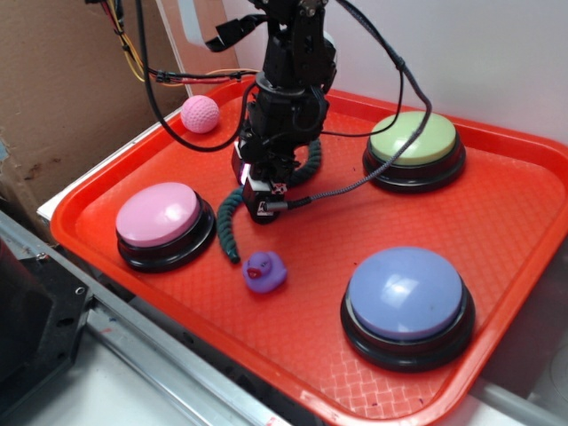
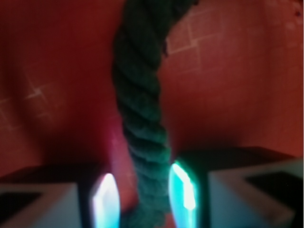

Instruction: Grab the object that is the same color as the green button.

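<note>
The object, a dark green twisted rope [image 1: 229, 222], lies curved on the red tray [image 1: 497, 222], left of the pale green button [image 1: 413, 138]. My gripper [image 1: 264, 200] is lowered over the rope's middle and hides that part. In the wrist view the rope [image 2: 142, 109] runs down between my gripper's [image 2: 145, 194] fingers. The right finger [image 2: 183, 187] is against the rope. A strip of red tray shows between the rope and the left finger [image 2: 105, 199]. The gripper is open around the rope.
A pink button [image 1: 160, 213] sits left of the rope and a blue-purple button [image 1: 406, 293] at front right. A small purple duck [image 1: 264, 271] is just in front of the rope's end. A pink dimpled ball [image 1: 200, 114] rests at the tray's back left.
</note>
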